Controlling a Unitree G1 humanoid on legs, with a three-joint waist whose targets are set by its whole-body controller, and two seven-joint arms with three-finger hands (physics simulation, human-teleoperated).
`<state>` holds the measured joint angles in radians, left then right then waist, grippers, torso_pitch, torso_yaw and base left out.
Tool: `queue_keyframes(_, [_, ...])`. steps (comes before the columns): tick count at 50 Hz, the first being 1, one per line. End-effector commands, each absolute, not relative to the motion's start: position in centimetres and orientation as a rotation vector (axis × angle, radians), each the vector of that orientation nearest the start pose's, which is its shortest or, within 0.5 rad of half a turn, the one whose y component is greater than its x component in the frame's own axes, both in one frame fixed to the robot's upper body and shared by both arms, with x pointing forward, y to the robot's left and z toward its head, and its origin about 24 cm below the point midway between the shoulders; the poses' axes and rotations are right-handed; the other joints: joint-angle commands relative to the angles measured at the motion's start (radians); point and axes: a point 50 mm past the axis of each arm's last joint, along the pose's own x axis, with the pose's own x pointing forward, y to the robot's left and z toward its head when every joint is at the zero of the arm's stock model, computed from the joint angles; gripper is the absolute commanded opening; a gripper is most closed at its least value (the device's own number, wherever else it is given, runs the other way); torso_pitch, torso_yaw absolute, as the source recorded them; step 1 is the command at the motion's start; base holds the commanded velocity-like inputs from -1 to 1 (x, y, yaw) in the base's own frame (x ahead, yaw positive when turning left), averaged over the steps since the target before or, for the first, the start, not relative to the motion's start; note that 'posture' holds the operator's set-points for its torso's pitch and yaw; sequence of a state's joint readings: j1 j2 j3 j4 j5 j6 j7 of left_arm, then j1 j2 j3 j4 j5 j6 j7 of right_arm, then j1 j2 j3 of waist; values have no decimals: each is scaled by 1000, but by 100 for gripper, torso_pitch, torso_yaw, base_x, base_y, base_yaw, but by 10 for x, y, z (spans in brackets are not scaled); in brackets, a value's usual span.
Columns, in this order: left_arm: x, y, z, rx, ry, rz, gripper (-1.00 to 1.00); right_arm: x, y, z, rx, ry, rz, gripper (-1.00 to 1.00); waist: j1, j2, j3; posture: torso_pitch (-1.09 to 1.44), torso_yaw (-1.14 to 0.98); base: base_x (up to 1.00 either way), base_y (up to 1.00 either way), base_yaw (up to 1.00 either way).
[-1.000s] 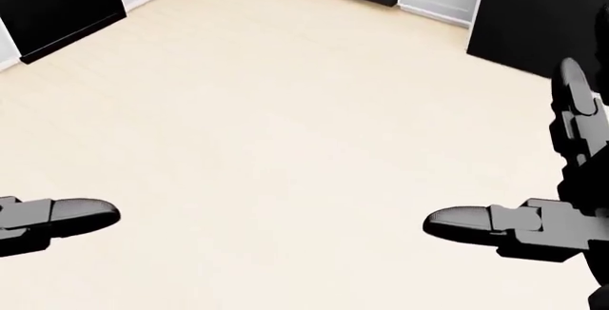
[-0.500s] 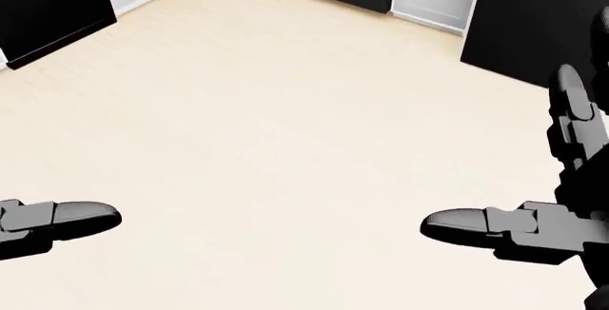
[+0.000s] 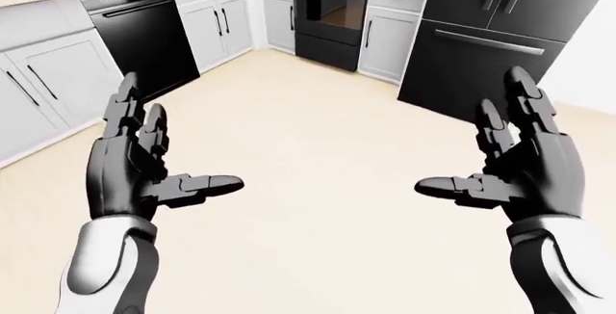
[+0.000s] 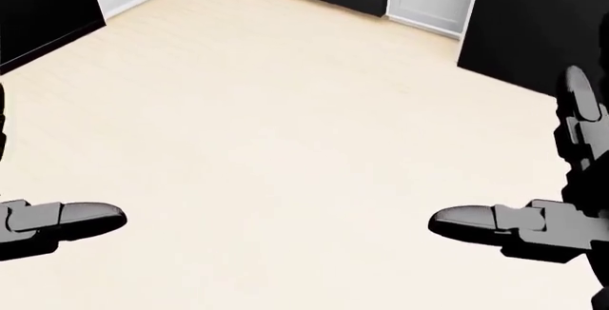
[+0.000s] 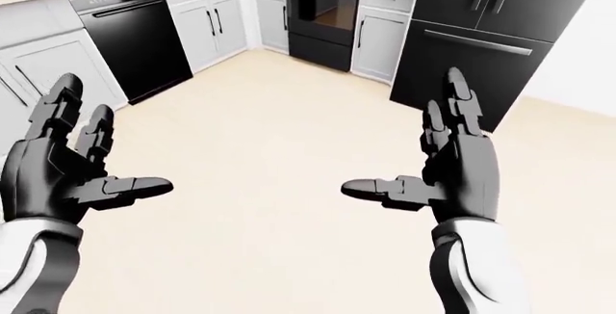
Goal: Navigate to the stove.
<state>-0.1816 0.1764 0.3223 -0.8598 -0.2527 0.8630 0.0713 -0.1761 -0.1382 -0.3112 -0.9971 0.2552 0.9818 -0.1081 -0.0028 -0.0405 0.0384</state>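
Observation:
The black stove (image 3: 332, 12) with its glass oven door stands at the top middle of the left-eye view, between white cabinets, across an open stretch of pale wood floor. My left hand (image 3: 144, 159) and right hand (image 3: 510, 162) are held up over the floor, both open and empty, palms facing each other. In the head view only a left finger (image 4: 71, 219) and right fingers (image 4: 495, 224) show.
A black dishwasher (image 3: 142, 39) sits in the white cabinet run (image 3: 53, 75) along the left. A black fridge (image 3: 500, 36) stands right of the stove, with a white cabinet (image 3: 390, 29) between them. Pale floor (image 3: 308, 140) lies between me and the stove.
The head view has shifted: the dark appliances at the top slid left and down slightly, so the camera has moved. Both hands stay open in much the same pose.

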Motion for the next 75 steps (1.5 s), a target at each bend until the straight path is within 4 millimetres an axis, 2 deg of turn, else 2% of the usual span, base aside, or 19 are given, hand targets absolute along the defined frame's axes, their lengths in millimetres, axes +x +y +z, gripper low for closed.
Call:
queue_keyframes(1, [216, 206, 214, 16, -308, 171, 100, 201, -188, 219, 11, -306, -119, 100, 5, 2, -14, 0, 0, 17, 0, 0])
queue_keyframes(6, [216, 207, 214, 15, -309, 172, 100, 200, -187, 219, 9, -309, -117, 100, -3, 61, 2, 0, 0, 18, 0, 0])
queue_keyframes(9, [216, 207, 213, 16, -310, 174, 100, 201, -188, 217, 7, -301, -124, 100, -5, 137, -14, 0, 0, 18, 0, 0])
queue_keyframes(10, [216, 207, 213, 16, -310, 174, 100, 201, -188, 217, 7, -301, -123, 100, 6, 98, -10, 0, 0, 18, 0, 0])
queue_keyframes(12, [215, 207, 214, 17, -310, 176, 100, 202, -188, 217, 10, -304, -124, 100, 7, 110, -12, 0, 0, 18, 0, 0])
queue_keyframes(18, [216, 208, 214, 14, -311, 177, 100, 201, -187, 217, 13, -305, -121, 100, 16, 54, -9, 0, 0, 18, 0, 0])
queue_keyframes(22, [216, 208, 213, 14, -310, 176, 100, 201, -187, 217, 14, -304, -120, 100, 18, -32, -21, 0, 0, 18, 0, 0])
queue_keyframes(23, [216, 208, 214, 14, -310, 177, 100, 201, -187, 217, 13, -303, -121, 100, 7, 8, -16, 0, 0, 18, 0, 0])
queue_keyframes(25, [217, 208, 213, 14, -309, 177, 100, 202, -188, 216, 13, -302, -120, 100, 7, -10, -15, 0, 0, 18, 0, 0])
queue_keyframes(31, [214, 209, 215, 12, -310, 180, 100, 201, -187, 215, 12, -301, -121, 100, -1, 45, 0, 0, 0, 18, 0, 0])
queue_keyframes(35, [215, 209, 214, 9, -306, 179, 100, 201, -188, 215, 12, -304, -122, 100, -13, 123, -30, 0, 0, 18, 0, 0])
queue_keyframes(37, [215, 209, 213, 11, -306, 178, 100, 200, -188, 216, 12, -304, -122, 100, 0, 115, -9, 0, 0, 18, 0, 0])
queue_keyframes(43, [214, 208, 213, 11, -305, 174, 100, 201, -188, 216, 11, -304, -124, 100, 13, 64, -7, 0, 0, 18, 0, 0])
queue_keyframes(48, [216, 207, 213, 9, -304, 171, 100, 202, -187, 216, 12, -304, -121, 100, 23, -20, -31, 0, 0, 18, 0, 0])
queue_keyframes(56, [215, 206, 214, 11, -304, 170, 100, 203, -188, 216, 10, -302, -122, 100, 2, 36, -1, 0, 0, 18, 0, 0])
queue_keyframes(60, [214, 206, 214, 11, -305, 171, 100, 202, -188, 216, 12, -302, -123, 100, -7, 122, -19, 0, 0, 18, 0, 0])
queue_keyframes(69, [215, 206, 213, 12, -305, 173, 100, 202, -189, 216, 13, -302, -125, 100, 14, 62, -9, 0, 0, 18, 0, 0])
queue_keyframes(73, [215, 207, 213, 11, -304, 174, 100, 201, -189, 216, 16, -301, -124, 100, 19, -24, -24, 0, 0, 18, 0, 0])
queue_keyframes(75, [215, 207, 213, 11, -304, 173, 100, 202, -189, 215, 15, -300, -124, 100, 8, -6, -16, 0, 0, 18, 0, 0])
